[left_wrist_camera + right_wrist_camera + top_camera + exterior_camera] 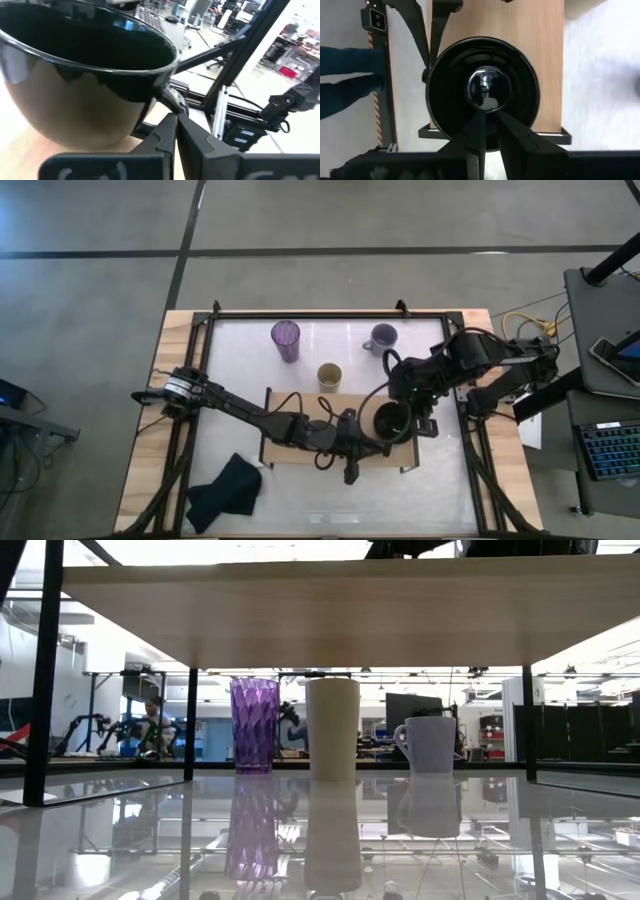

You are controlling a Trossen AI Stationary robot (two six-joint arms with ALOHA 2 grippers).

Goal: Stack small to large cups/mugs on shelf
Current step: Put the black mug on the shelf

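We see the right gripper [487, 145] clamped narrowly on the black mug [390, 421] rim, setting it at the shelf [290, 402] right end (largest-cup spot, presumably), while the closed left gripper [175, 125] waits beside it.

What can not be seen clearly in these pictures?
- Wide black handled mug: its handle is hidden in the high view at the left pincer's tips.
- Same mug in the low view: hidden above the light-wood shelf board.
- Left pincer: the left wrist view cuts its base off.
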